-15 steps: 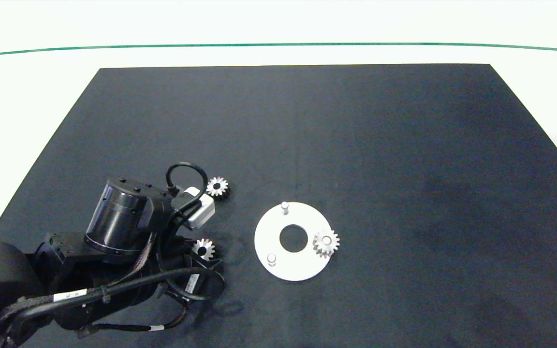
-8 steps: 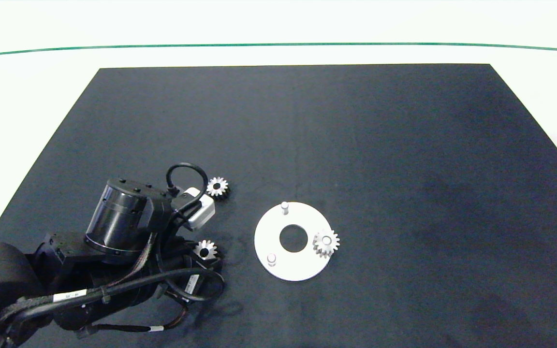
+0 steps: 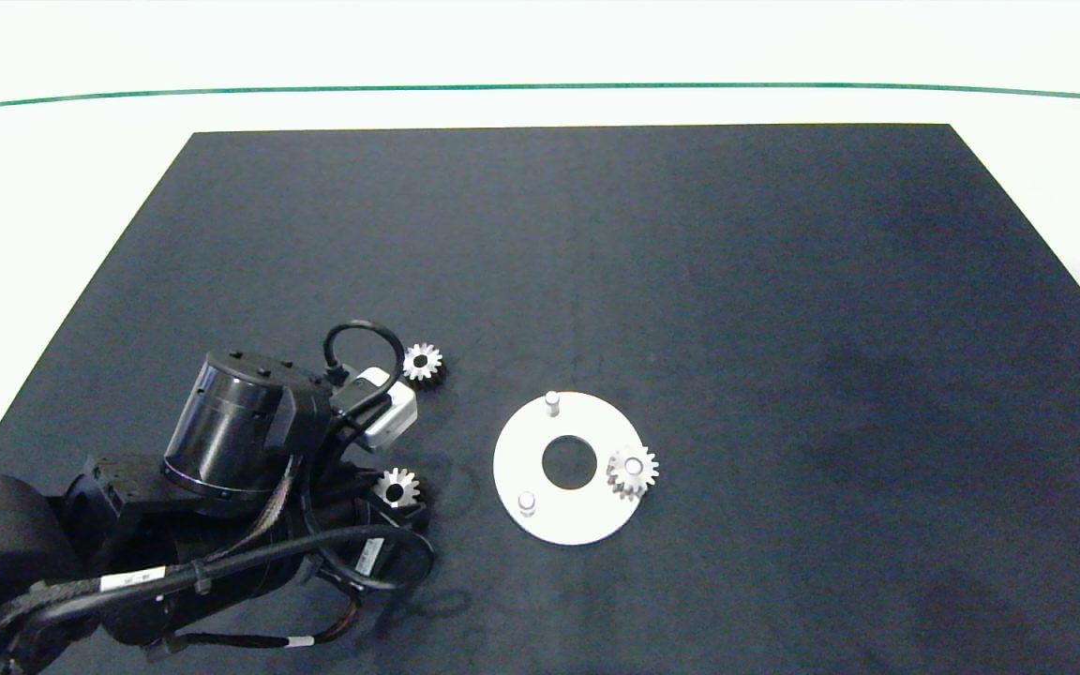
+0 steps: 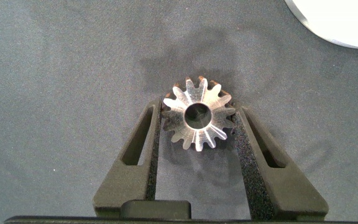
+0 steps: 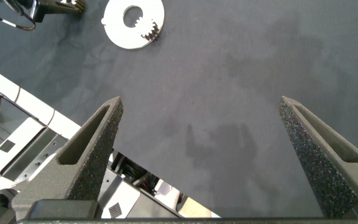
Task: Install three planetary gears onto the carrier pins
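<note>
My left gripper is shut on a shiny silver planetary gear, its pads touching the teeth on both sides. In the head view this gear sits at the tip of the left arm, left of the white disc. A second gear lies flat on the mat behind the arm. One more gear sits on the disc's right carrier pin. Two carrier pins stand bare. My right gripper hangs open high over the mat, holding nothing.
A dark mat covers the table, with pale table surface around its edges. The left arm's wrist and cables fill the near left corner. The disc's edge shows just beyond the held gear.
The left arm has stayed in place, and its fingers have closed on the gear between them. Nothing else has moved.
</note>
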Controlling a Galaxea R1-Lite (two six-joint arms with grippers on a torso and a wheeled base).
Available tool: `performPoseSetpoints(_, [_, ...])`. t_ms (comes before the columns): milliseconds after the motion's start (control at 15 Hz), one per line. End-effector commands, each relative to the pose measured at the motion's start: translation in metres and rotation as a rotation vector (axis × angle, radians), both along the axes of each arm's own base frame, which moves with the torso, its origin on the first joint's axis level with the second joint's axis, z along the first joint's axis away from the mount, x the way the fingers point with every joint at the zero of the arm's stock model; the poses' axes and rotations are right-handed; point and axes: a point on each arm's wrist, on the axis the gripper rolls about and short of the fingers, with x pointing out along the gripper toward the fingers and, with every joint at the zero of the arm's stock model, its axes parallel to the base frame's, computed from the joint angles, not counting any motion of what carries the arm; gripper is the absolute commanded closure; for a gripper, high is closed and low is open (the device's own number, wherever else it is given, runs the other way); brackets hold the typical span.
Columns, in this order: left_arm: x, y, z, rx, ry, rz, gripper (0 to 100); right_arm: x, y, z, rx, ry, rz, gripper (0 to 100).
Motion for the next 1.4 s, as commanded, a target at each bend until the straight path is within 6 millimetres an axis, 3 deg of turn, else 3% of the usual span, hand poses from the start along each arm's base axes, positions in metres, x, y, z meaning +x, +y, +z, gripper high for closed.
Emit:
performPoseSetpoints(67, [0.000,0.000,-0.001,0.005,0.003,-0.003,85,0.000,0.000,0.000,-0.002,0.003,-0.002,0])
performPoseSetpoints(467, [0.003,0.000,0.014,-0.028,-0.047,0.007,93,0.000,0.000,0.000,-0.003,0.003,-0.001,0])
performPoseSetpoints(867, [-0.015,0.006,0.044,-0.006,-0.075,-0.042,93,0.000,0.000,0.000,-0.005,0.005,-0.001,0])
performPoseSetpoints(1400, [-0.038,-0.033,0.072,-0.051,-0.121,-0.229,93,0.001,0.001,0.000,-0.007,0.005,0.007,0])
